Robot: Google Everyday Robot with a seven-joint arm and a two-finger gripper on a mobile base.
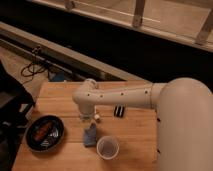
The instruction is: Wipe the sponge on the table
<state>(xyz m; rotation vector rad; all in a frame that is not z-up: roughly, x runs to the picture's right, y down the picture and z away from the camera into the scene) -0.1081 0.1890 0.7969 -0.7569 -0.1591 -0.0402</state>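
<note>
Camera view: hand [89, 120] hangs right by the sponge [90, 135], over the table [136, 141], placed for wiping; grip I cannot tell.

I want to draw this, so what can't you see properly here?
Camera view:
- Whether the hand grips the sponge: I cannot tell.
- What lies in the black pan: too blurred to name.
- The table, right edge: covered by the robot's white arm.

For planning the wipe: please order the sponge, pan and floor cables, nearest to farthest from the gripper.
1. Sponge: right by the gripper, at the centre of the table.
2. Pan: table's left side.
3. Floor cables: beyond the table, far left.
</note>
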